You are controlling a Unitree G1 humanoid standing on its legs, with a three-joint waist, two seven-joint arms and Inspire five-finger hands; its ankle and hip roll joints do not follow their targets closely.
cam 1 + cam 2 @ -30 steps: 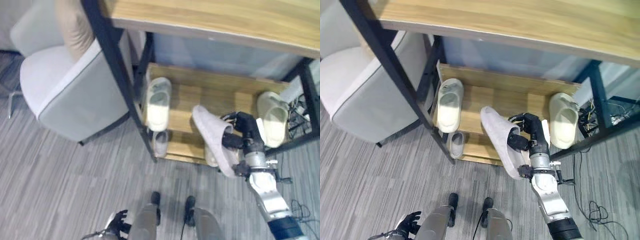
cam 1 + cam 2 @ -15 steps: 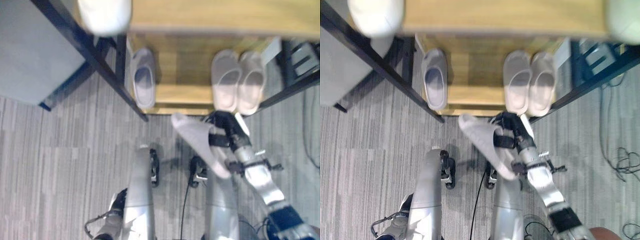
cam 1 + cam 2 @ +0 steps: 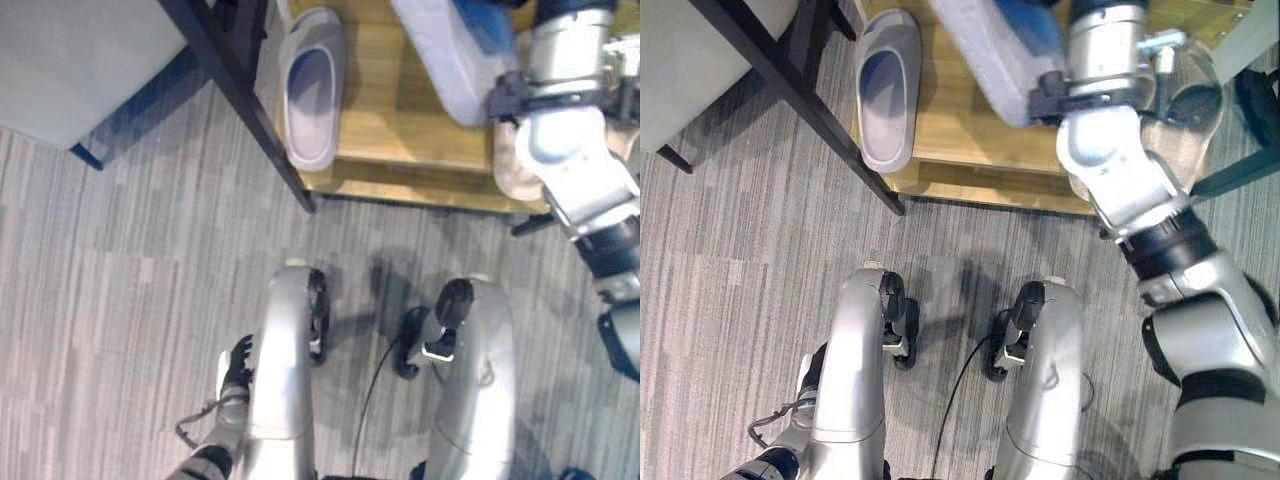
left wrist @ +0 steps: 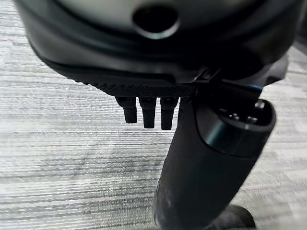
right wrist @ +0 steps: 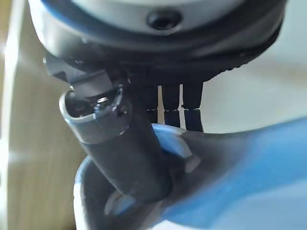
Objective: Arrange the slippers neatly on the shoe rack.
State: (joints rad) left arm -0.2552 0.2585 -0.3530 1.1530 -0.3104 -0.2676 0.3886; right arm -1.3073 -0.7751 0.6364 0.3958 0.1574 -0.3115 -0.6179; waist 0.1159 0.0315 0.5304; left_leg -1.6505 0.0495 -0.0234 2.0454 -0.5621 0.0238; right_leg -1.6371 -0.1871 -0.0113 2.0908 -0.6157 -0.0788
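While the pale grey, soft-soled slipper (image 3: 995, 50) hangs over the low wooden shelf of the shoe rack (image 3: 420, 165), pinched in the right hand (image 5: 122, 158), the sensible course, as I judge it, is to lower it level, sole down, and set it parallel to the lilac-grey open-toed slipper (image 3: 310, 85) lying flat at the shelf's left end, leaving a little gap between them. In the right wrist view the thumb presses into the slipper's strap with the fingers curled behind it. Its rubbery foam looks pliant, so it may sag or twist on release. A cream slipper (image 3: 1185, 100) rests behind the forearm at the shelf's right. Black metal posts (image 3: 245, 110) frame the rack, which stands on striped grey carpet (image 3: 120, 270). Down low by the carpet, the left hand (image 3: 236, 362) hangs idle, fingers spread and holding nothing.
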